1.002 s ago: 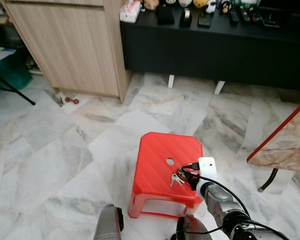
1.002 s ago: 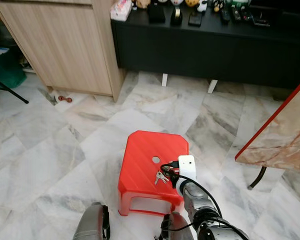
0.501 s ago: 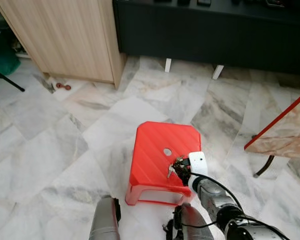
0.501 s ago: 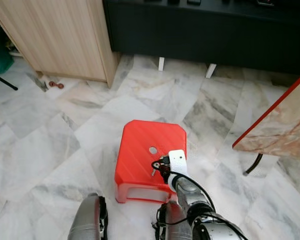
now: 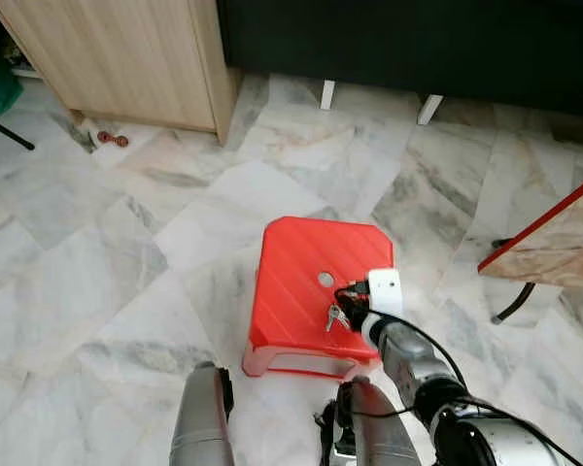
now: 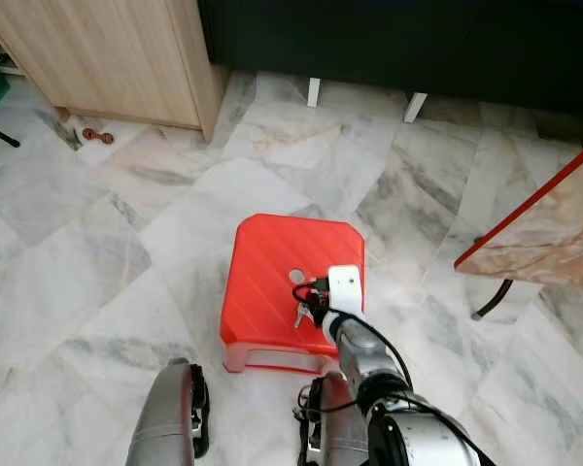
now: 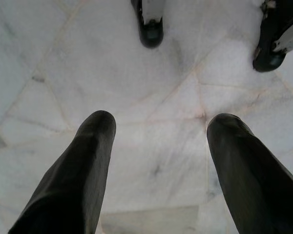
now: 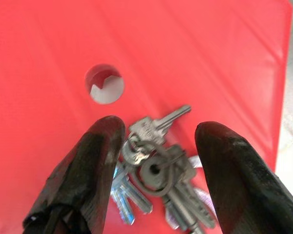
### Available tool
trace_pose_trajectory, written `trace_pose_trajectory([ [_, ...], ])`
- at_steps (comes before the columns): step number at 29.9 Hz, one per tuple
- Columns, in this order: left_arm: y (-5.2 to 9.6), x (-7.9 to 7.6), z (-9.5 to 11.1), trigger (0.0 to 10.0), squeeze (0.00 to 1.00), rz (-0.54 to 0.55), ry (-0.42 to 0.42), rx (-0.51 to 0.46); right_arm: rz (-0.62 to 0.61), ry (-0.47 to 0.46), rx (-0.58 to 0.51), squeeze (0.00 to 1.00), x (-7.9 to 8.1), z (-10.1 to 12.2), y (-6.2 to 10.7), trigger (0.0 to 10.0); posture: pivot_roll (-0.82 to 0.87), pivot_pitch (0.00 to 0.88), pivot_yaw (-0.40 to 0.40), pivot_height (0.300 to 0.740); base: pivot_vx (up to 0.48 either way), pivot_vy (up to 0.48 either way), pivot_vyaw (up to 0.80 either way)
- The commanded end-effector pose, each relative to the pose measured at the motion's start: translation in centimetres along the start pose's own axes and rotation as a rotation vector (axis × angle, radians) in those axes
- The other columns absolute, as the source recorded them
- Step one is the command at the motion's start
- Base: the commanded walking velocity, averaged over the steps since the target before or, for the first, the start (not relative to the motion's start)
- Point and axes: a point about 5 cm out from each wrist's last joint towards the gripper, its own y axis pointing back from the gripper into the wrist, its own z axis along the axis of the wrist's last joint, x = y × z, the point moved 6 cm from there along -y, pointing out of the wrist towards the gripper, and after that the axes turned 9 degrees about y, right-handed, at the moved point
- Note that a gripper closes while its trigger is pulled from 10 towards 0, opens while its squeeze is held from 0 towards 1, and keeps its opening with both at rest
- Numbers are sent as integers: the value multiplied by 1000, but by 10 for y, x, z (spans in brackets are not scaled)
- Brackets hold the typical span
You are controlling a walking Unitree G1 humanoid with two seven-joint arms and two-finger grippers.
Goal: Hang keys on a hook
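Note:
A bunch of silver keys (image 8: 156,168) lies on the top of a red plastic stool (image 5: 301,277), just beside the round hole (image 8: 106,84) in its middle. My right gripper (image 8: 158,129) is open low over the stool, one black finger (image 8: 95,165) on each side of the keys, and in the left eye view it (image 5: 348,311) sits at the stool's right front part. The keys (image 5: 336,316) show there as a small grey cluster. My left gripper (image 7: 163,124) hangs open over the marble floor, holding nothing.
A light wooden cabinet (image 5: 126,58) stands at the back left, a black low cabinet (image 5: 418,39) on white feet behind the stool. A marble-topped table with a red edge (image 5: 554,243) juts in from the right. Small red items (image 5: 112,141) lie by the wooden cabinet.
The camera has tilted down, so the whole scene shifted. My right gripper stays at the keys on the stool, a little closer over them.

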Motion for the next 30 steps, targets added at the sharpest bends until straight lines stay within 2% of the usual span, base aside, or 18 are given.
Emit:
trace_pose_trajectory([
  [1,10,-14,-31,10000,0,-29,21,98,-10,-20,44,0,-3,-15,3,10000,176,416,-87,650,0,0,0],
  [13,3,-20,-22,10000,0,-38,18,97,35,2,126,0,8,-36,6,10000,171,392,-93,650,0,0,0],
  [21,2,-21,-21,10000,0,-39,21,99,8,5,149,0,5,-43,7,10000,170,393,-95,650,0,0,0],
  [22,2,-21,-22,10000,0,-39,21,103,6,0,151,0,4,-44,8,4824,169,395,-94,650,0,0,0],
  [23,2,-21,-22,10000,0,-39,21,103,6,0,151,0,4,-44,8,4824,169,395,-94,650,0,0,0],
  [24,2,-21,-23,10000,0,-39,23,105,2,0,156,0,3,-46,8,0,169,395,-94,650,0,0,0],
  [30,3,-21,-23,10000,0,-41,24,108,-10,-7,165,0,0,-50,10,0,173,399,-93,650,0,0,0],
])
